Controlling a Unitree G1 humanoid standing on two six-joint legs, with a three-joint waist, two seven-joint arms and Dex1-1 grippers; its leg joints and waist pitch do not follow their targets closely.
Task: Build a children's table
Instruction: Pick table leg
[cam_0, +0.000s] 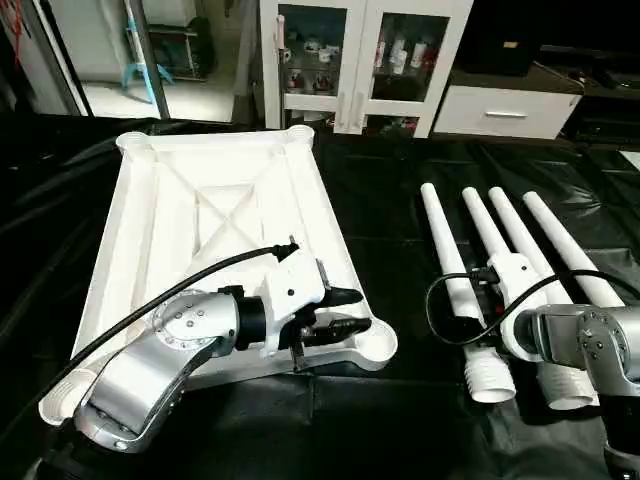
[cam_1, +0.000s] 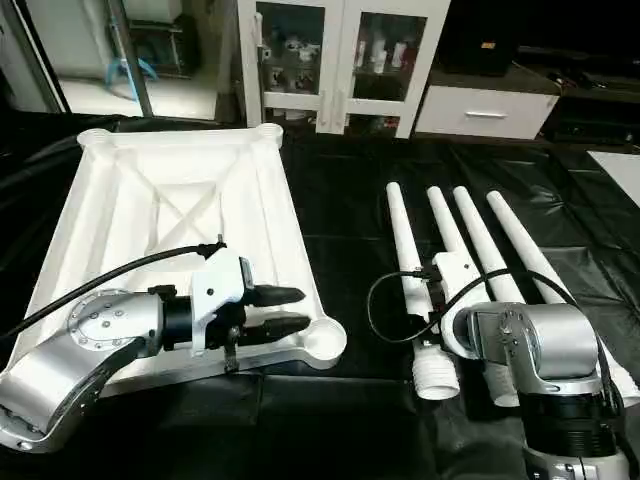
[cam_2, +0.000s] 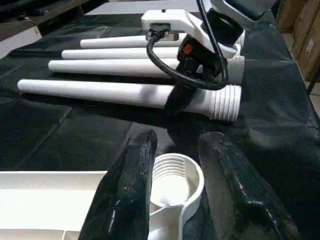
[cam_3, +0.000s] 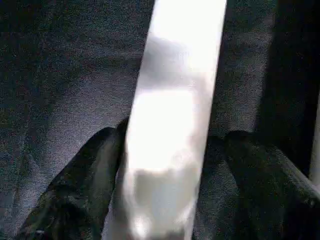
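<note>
Tabletop (cam_0: 180, 210) lies ribs-up on left of counter (cam_0: 400, 200); four legs (cam_0: 500, 240) side by side at right. Left hand (cam_0: 335, 312) fingers apart over near-right corner socket (cam_2: 175, 175). Right hand (cam_3: 165, 165) straddles leftmost leg (cam_3: 175, 100), fingers apart, not clamped.

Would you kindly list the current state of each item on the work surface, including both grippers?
Tabletop: lying upside down, ribbed underside up, no legs fitted.
Corner socket: empty, threads visible.
Four legs: lying side by side on the black cloth, threaded ends toward the robot.
Left gripper: open, level, at the near corner socket, holding nothing.
Right gripper: jaws straddling the leftmost leg; grip not confirmed.
</note>
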